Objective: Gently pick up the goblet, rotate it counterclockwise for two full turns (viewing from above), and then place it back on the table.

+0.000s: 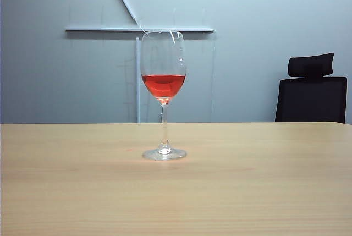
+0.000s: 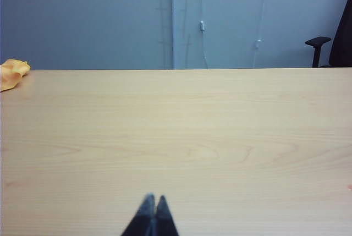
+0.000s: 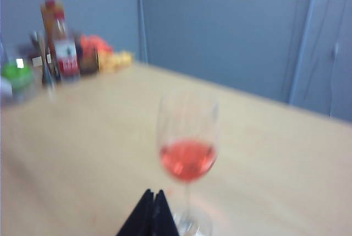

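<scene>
The goblet point(image 1: 164, 95) stands upright mid-frame on the table point(image 1: 264, 186); right gripper point(image 3: 153, 195) closed, away from it, left gripper point(image 2: 153, 198) closed, empty.

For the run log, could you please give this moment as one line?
goblet: upright on table, untouched | right hand: shut, empty, well above table, away from goblet | left hand: shut, empty, over bare table

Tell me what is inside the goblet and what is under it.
The goblet holds red liquid in the lower part of its bowl. Its foot stands on the bare table. Nothing shows beneath the foot.
</scene>
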